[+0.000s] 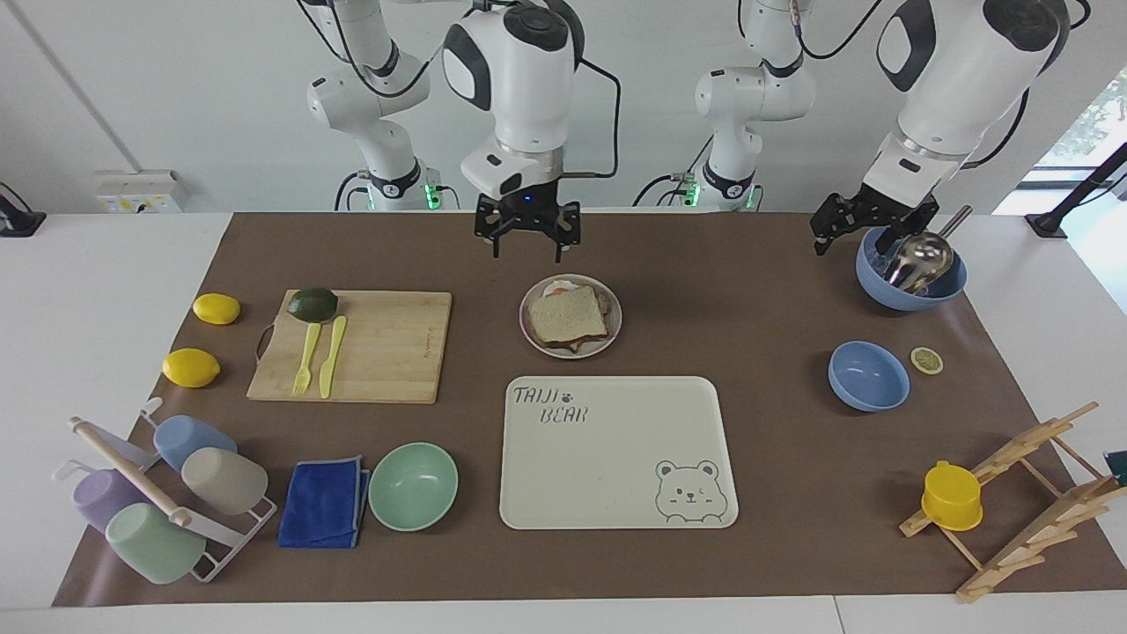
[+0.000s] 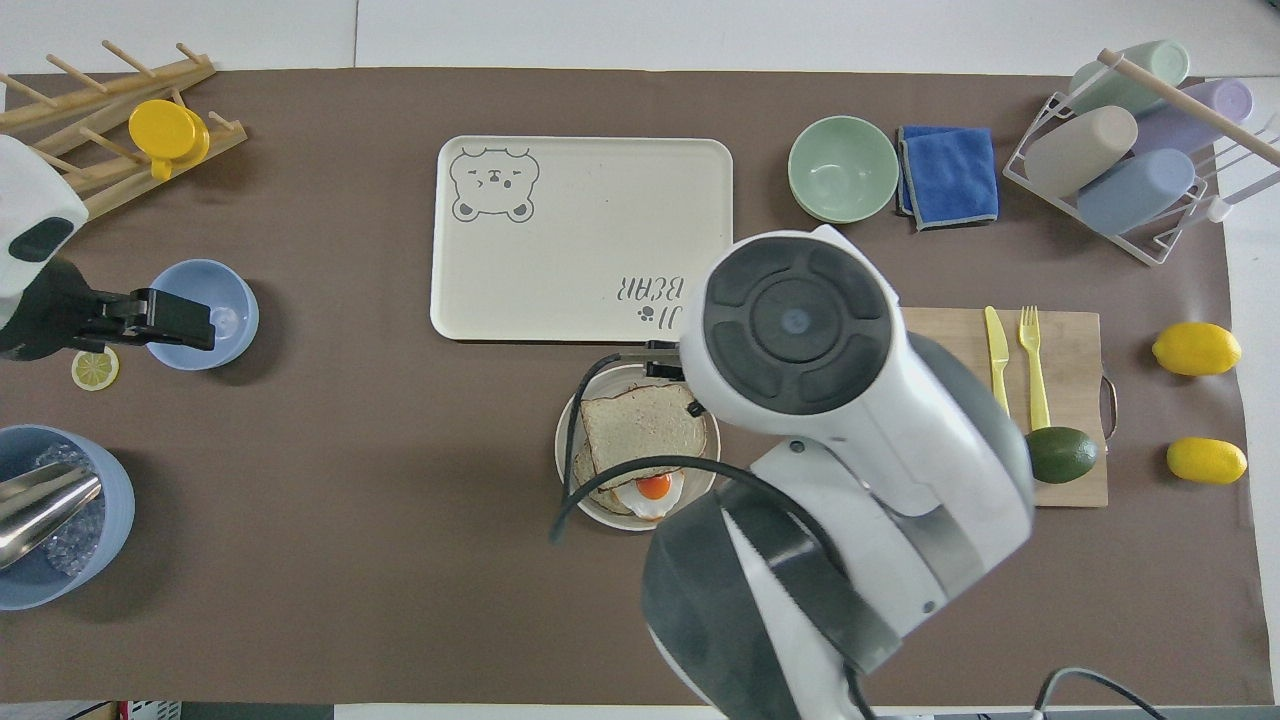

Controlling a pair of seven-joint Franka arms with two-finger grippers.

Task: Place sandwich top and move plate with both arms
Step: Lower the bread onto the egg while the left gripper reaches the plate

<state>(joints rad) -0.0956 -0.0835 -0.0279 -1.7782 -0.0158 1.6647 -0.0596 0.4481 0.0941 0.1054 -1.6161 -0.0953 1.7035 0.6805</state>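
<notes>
The sandwich top (image 1: pixel 569 316) lies on the egg toast (image 2: pixel 640 490) in the plate (image 1: pixel 611 341), near the middle of the desk (image 1: pixel 757 291) and nearer the robots than the bear tray (image 1: pixel 616 453). The right claw (image 1: pixel 526 244) hangs above the plate's tray-side edge — fingers apart, holding nothing. The left claw (image 1: pixel 867 227) waits over the small blue bowl (image 1: pixel 910 280) — fingers apart.

Rectangular cream bear-print tray (image 1: pixel 616 453) mid-table; mint-green round bowl (image 1: pixel 413 486) and folded blue cloth (image 1: pixel 324 502) beside it; bamboo cutting board (image 1: pixel 370 345) carries dark green avocado (image 1: pixel 313 304).
</notes>
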